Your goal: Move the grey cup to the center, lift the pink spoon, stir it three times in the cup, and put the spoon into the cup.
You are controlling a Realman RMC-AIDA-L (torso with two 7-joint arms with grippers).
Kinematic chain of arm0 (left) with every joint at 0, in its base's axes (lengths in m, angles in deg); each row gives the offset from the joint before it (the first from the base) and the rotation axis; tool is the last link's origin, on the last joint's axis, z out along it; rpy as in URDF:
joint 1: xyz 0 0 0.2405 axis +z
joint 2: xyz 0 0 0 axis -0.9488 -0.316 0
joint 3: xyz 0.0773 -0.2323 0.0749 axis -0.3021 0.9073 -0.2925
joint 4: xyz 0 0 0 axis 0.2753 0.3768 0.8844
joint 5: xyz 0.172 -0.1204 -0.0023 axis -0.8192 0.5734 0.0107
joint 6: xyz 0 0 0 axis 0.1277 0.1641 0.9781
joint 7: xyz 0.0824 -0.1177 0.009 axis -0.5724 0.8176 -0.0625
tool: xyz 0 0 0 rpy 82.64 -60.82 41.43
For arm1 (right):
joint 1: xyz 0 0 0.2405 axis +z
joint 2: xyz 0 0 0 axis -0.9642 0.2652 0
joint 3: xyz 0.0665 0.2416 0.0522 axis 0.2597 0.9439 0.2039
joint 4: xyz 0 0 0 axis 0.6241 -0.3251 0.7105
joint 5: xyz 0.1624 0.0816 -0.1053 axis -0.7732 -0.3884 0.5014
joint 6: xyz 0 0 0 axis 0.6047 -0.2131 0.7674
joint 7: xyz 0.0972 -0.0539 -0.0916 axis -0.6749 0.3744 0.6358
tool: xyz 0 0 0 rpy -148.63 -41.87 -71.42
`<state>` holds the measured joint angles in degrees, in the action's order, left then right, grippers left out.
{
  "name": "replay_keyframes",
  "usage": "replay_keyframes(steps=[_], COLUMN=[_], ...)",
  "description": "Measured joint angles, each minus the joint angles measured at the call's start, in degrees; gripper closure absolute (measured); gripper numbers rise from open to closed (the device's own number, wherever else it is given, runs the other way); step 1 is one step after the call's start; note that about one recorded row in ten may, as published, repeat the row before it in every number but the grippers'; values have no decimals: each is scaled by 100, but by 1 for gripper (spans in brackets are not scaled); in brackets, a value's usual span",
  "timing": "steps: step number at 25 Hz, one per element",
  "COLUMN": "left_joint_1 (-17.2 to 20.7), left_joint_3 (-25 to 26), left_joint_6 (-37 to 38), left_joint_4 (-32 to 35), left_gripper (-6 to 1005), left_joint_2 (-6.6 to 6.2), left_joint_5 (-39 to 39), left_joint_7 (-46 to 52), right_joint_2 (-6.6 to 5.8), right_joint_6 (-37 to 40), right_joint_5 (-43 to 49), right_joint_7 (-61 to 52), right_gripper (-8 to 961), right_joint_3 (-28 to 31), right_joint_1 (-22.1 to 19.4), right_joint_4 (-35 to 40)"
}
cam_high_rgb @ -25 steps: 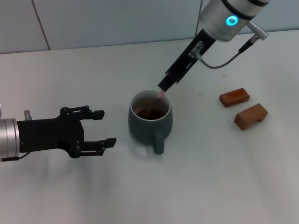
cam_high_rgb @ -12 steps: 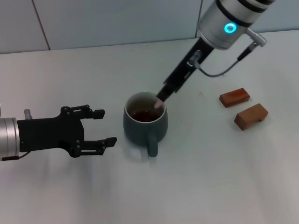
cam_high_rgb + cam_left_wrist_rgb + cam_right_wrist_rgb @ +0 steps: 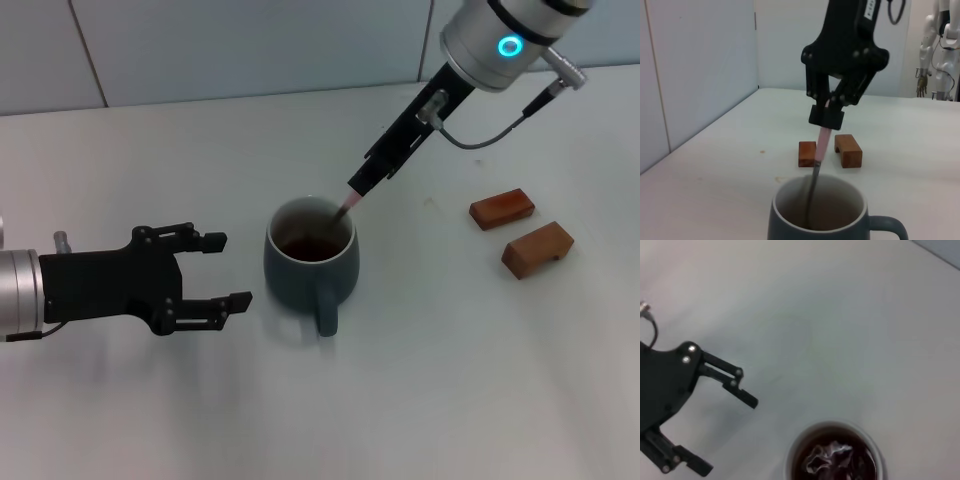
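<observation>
Right gripper (image 3: pixel 362 184) hangs above the far-right rim of the grey cup (image 3: pixel 309 264), fingers pressed together on the top end of the pink spoon (image 3: pixel 345 207). The spoon slants down from the fingertips into the cup; in the left wrist view its pink handle (image 3: pixel 822 145) gives way to a metal shaft that dips into the dark liquid, bowl end hidden below the surface. Cup sits directly under and slightly toward the robot from the gripper tip, handle pointing toward the robot.

Two brown wooden blocks (image 3: pixel 501 208) (image 3: pixel 537 249) lie on the white table (image 3: pixel 450 380) well off to the right gripper's right side, apart from each other and from the cup; nothing between them and the gripper. In the left wrist view they show behind the spoon (image 3: pixel 808 153) (image 3: pixel 848 150), partly split by the spoon handle.

Left gripper (image 3: pixel 218 270) hovers over the table near the cup's left side, not touching it, fingers spread wide, jaws facing the cup. The right wrist view shows it (image 3: pixel 720 422) partly cut off at the frame edge, and the cup (image 3: pixel 832 455) cut off at the frame edge, liquid rippled with a glare patch. The right wrist view does not show its own fingers or the spoon.

A white humanoid figure (image 3: pixel 940 45) stands far in the background of the left wrist view, detail hard to make out.
</observation>
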<state>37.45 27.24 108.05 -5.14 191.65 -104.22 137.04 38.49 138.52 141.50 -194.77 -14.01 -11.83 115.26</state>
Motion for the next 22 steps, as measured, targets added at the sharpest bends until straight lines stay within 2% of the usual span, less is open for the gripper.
replay_keyframes(steps=[1,2,3,5,6,7,8,9,10,11,12,13,14,15,16,17,18,19,21,22], left_joint_1=[-18,-18,-22,-28,-26,-26,-19,-19,-14,-12,-12,-12,-12,-8,3,3,8,8,18,18], left_joint_3=[-1,-1,-1,-2,-1,-1,-2,-2,0,17,17,34,34,38,40,40,40,40,40,40], left_joint_6=[-8,-8,-10,-16,-21,-21,-25,-25,-31,-52,-52,-76,-76,-92,-124,-124,-156,-156,-200,-200], left_joint_4=[0,0,0,-3,-6,-6,-5,-5,-3,-3,-3,-5,-5,-6,-18,-18,-30,-30,-37,-37], left_gripper=[193,193,193,193,193,193,193,193,193,193,193,193,194,194,194,194,194,194,194,194], left_joint_2=[0,0,0,0,-1,-1,-2,-2,-3,-6,-6,-2,-2,-1,1,1,-2,-2,-4,-4], left_joint_5=[10,10,28,87,147,147,184,184,202,211,211,225,225,238,254,254,258,258,261,261], left_joint_7=[-1,-1,-1,-3,-4,-4,-4,-4,-5,-5,-5,-5,-5,-5,-5,-5,-5,-5,8,8], right_joint_2=[108,108,189,255,251,251,234,234,233,233,233,233,233,234,234,234,235,235,243,243], right_joint_6=[39,39,47,39,20,20,-4,-4,-14,-17,-17,-14,-14,1,20,20,52,52,117,117], right_joint_5=[-18,-18,-57,-235,-665,-665,-1149,-1149,-1420,-1920,-1920,-2390,-2390,-2636,-3050,-3050,-3351,-3351,-3502,-3502], right_joint_7=[-1,-1,-2,6,35,35,114,114,221,530,530,870,870,1075,1491,1491,1925,1925,2410,2410], right_gripper=[829,827,825,805,788,770,752,734,717,699,681,663,646,628,588,548,509,469,374,319], right_joint_3=[-15,-15,-47,-153,-300,-300,-349,-349,-336,-288,-288,-264,-264,-263,-262,-262,-233,-233,-150,-150], right_joint_1=[-231,-231,-435,-783,-1183,-1183,-1621,-1621,-1868,-2358,-2358,-2852,-2852,-3126,-3613,-3613,-4095,-4095,-4653,-4653], right_joint_4=[412,412,797,1421,1993,1993,2508,2508,2778,3252,3252,3664,3664,3836,4035,4035,4115,4115,4116,4116])
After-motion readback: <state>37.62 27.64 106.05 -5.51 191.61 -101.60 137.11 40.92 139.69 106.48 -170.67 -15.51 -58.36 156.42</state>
